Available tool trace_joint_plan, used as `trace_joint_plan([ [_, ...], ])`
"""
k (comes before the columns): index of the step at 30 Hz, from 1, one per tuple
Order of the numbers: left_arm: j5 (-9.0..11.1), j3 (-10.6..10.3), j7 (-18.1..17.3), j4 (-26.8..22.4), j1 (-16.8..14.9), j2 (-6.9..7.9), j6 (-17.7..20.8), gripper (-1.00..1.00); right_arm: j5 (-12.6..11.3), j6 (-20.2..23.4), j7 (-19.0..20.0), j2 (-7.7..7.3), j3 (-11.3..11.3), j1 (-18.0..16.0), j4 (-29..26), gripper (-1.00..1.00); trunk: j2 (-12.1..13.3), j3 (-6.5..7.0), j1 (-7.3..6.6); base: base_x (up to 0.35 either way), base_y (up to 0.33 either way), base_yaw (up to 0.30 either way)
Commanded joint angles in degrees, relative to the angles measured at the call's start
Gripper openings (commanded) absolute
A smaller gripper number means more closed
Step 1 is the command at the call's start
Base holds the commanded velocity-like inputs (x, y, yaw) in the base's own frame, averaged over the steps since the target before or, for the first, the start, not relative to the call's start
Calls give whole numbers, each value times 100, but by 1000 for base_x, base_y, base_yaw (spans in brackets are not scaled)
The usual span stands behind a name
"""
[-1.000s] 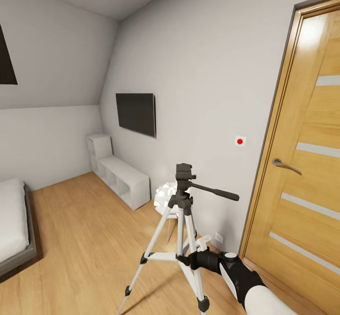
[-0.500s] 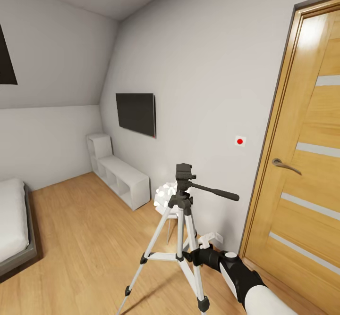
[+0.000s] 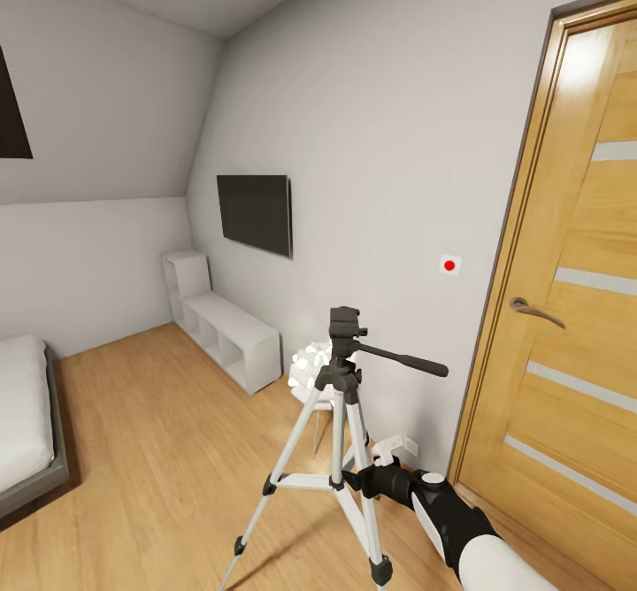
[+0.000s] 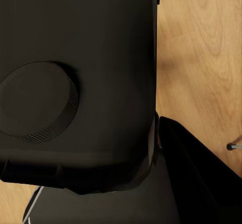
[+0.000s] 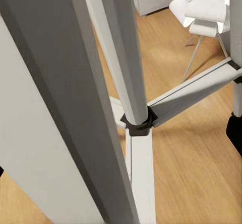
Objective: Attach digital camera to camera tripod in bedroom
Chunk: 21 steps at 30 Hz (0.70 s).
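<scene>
1. The camera tripod (image 3: 341,449) stands at lower centre of the head view, its head bare.
2. My right gripper (image 3: 364,483) sits at a tripod leg; I cannot tell its opening.
3. A dark knobbed body (image 4: 75,83) fills my left wrist view, possibly the digital camera; left gripper state unclear.
4. Next, I judge, lifting the camera onto the head.

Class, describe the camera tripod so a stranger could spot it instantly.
Start at the wooden door; just left of it, on the wood floor, stands the camera tripod. Unlike the white lamp behind it, it has three silver legs and a black handle.
</scene>
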Motion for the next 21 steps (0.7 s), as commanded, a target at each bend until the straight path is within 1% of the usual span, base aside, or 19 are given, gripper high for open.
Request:
trace_joint_plan([
  [1,35,-50,14,-4,0,0,-8,-100,33,37,41,6,-48,0,-12,100,-4,-3,2,0,0,0],
  [21,34,-58,11,-1,0,0,-10,-100,33,36,40,3,-53,0,-12,100,-4,-3,2,0,0,0],
])
